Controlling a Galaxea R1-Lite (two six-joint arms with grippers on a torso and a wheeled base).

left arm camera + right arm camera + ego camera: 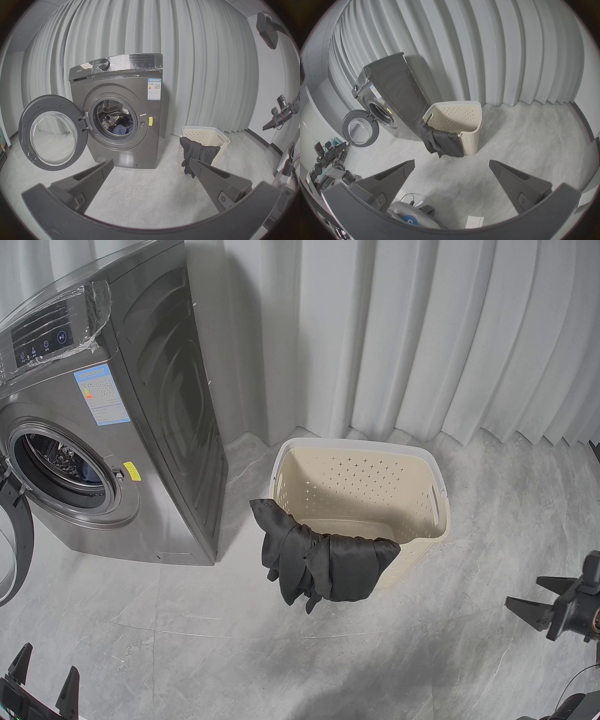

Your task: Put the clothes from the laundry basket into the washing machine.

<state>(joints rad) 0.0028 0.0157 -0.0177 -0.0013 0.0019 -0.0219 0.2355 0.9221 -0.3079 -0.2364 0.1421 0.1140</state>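
Note:
A cream laundry basket (pixel 431 462) stands on the floor to the right of the grey washing machine (pixel 156 384). A black garment (pixel 325 555) hangs over the basket's near rim and down its outer wall, also seen as the garment (pixel 197 153) and garment (pixel 440 142). The machine's round door (pixel 51 132) is swung wide, and dark clothes (pixel 120 128) lie inside the drum. My left gripper (pixel 44 671) sits low at the near left, open and empty. My right gripper (pixel 540 596) hovers at the near right, open and empty, well away from the basket.
Pale pleated curtains (pixel 406 334) run along the wall behind the machine and basket. Grey tiled floor (pixel 250 646) stretches between me and both objects. The open door (pixel 15 540) juts out to the left of the machine's front.

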